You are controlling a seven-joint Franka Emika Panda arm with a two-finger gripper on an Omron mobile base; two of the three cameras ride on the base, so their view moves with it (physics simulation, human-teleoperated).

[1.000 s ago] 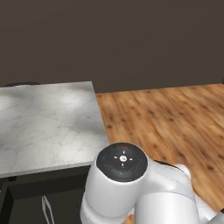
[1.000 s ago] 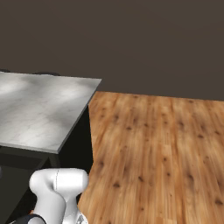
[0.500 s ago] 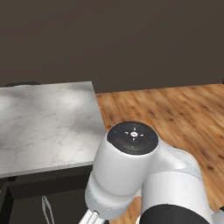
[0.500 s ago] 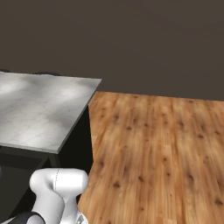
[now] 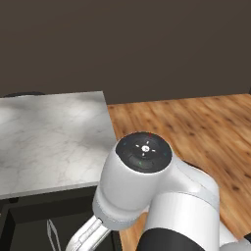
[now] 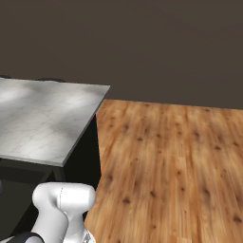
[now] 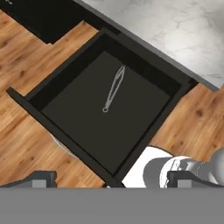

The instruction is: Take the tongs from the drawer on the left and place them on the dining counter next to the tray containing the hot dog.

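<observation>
Your gripper (image 7: 109,179) hangs above the pulled-out drawer (image 7: 57,131), fingers (image 7: 41,178) spread wide and holding nothing. Below it, the tongs (image 7: 114,88) lie alone on the dark drawer floor, near its middle. Beyond the drawer you see the marble dining counter (image 7: 175,30).

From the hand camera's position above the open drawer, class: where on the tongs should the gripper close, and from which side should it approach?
Grip the tongs near mid-length, where the two slim arms run close together, coming straight down from above. They lie flat on the floor of the open drawer, with one end close to its back wall, so a side approach looks blocked. Turning the open gripper so its fingers close across the thin V would probably suit best.
</observation>
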